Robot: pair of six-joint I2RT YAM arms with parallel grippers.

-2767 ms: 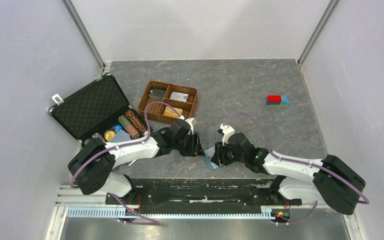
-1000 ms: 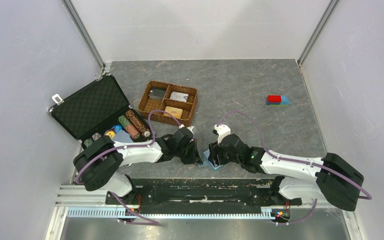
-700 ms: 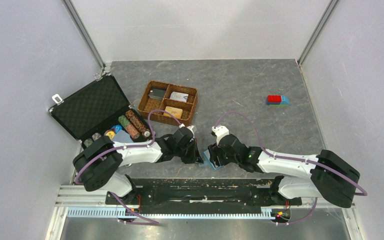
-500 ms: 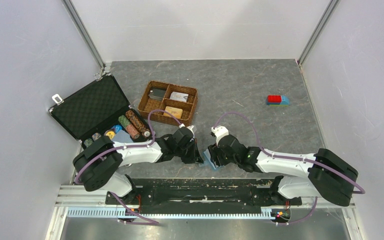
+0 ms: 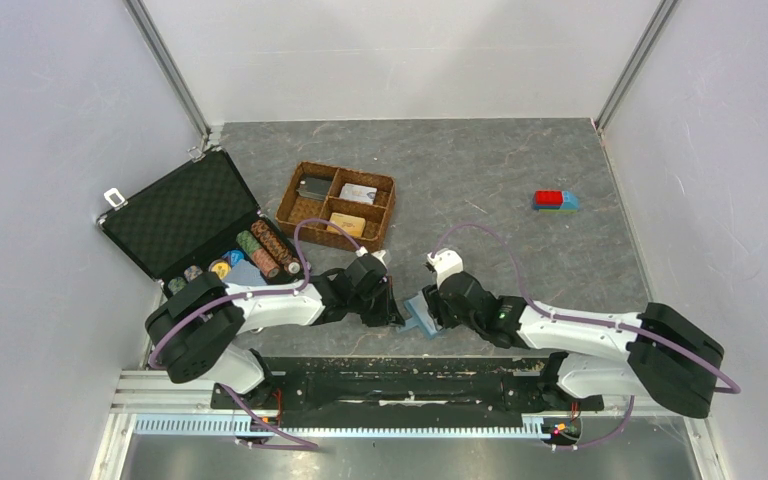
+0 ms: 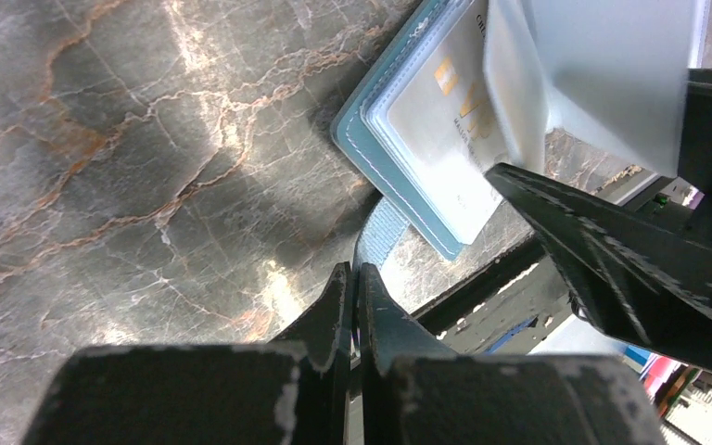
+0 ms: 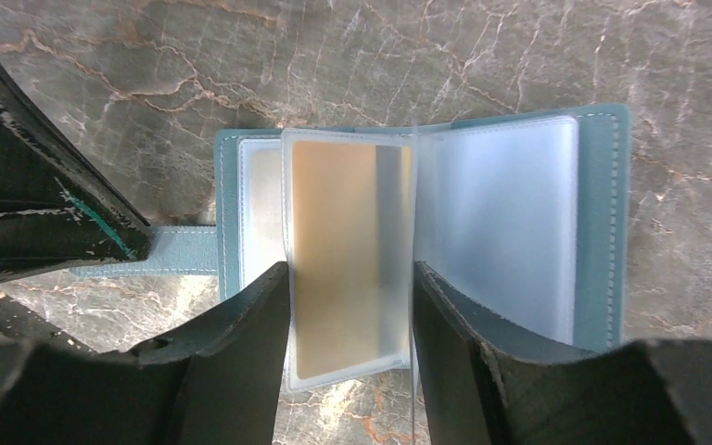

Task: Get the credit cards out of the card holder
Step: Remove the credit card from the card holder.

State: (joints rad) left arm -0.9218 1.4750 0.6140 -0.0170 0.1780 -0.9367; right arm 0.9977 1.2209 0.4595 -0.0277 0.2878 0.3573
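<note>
Card holder open flat under both grippers.
Left gripper pinches its strap shut; right gripper stands open, one sleeve with a gold credit card between its fingers.

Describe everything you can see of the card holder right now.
The card holder lies open on the marble-look table, between the two grippers: a teal stitched cover, leather-like, with clear plastic sleeves inside. One sleeve stands lifted with a gold-tan card in it, flanked by the fingers of the right gripper; whether they pinch it I cannot tell. The left gripper is shut on its strap, which sticks out from one side.
</note>
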